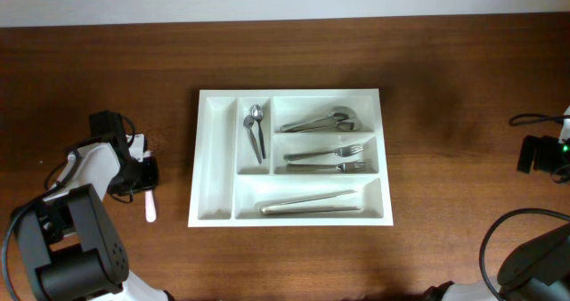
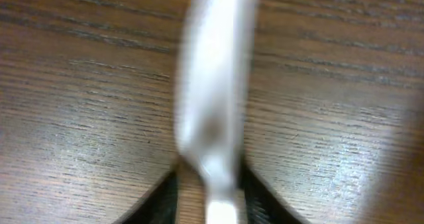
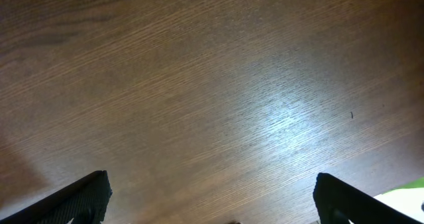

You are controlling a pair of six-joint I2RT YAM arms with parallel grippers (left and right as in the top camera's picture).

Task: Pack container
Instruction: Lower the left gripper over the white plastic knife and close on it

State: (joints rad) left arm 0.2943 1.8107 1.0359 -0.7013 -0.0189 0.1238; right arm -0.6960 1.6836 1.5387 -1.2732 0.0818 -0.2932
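The container [image 1: 216, 158], a big white cutlery tray, lies in the middle of the table with spoons [image 1: 256, 130], forks [image 1: 329, 158] and knives [image 1: 312, 204] in its compartments. Left of it a white-handled utensil [image 1: 150, 207] lies on the wood. My left gripper [image 1: 145, 173] is down over it. In the left wrist view the blurred utensil [image 2: 212, 85] runs between the narrowed jaws of the left gripper [image 2: 210, 179]. A sliver of wood shows beside it on the left. My right gripper [image 3: 211, 184] hangs wide open over bare wood, holding nothing.
The right gripper [image 1: 534, 154] sits near the table's right edge, with cables by it. The tray's narrow leftmost compartment [image 1: 214, 123] holds nothing. A pale wall runs behind the table's far edge.
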